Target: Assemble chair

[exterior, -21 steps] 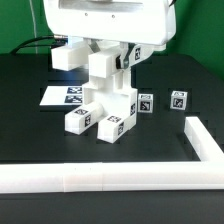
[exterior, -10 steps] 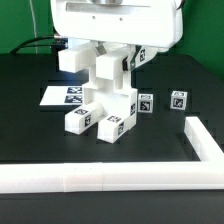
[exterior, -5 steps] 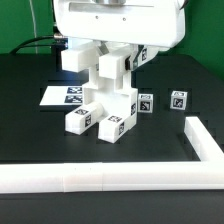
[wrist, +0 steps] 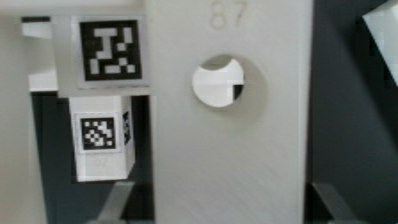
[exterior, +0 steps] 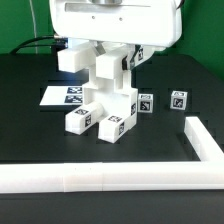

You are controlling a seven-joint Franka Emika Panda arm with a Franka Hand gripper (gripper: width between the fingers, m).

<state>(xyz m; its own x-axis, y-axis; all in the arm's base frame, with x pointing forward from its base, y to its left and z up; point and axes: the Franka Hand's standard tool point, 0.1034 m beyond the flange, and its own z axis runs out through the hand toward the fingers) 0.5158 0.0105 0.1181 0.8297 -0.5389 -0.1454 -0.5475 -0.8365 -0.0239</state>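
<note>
1. Chair (exterior: 105, 95) is part-built and lies tipped mid-bench, seat on edge. It sits just beside the marker board (exterior: 60, 97), well back from the L-shaped rail (exterior: 110, 178).
2. Two small tagged blocks (exterior: 178, 100) lie loose on the bench (exterior: 30, 140), toward the exterior view's right.
3. The arm housing hangs right over the chair's top. In the wrist view I see a white panel (wrist: 231, 150) with a round hole, v. close.
4. Fingers (wrist: 118, 205) show as faint grey strips either side of that panel. I can't tell if they're clamped on it or just straddling.
5. My read: the step is seating or adjusting that piece.
6. To do it well: small, slow moves and straight pushes w/ no sideways load, as the stack looks tippy.
7. Confirm the grip via the wrist view before lifting.
</note>
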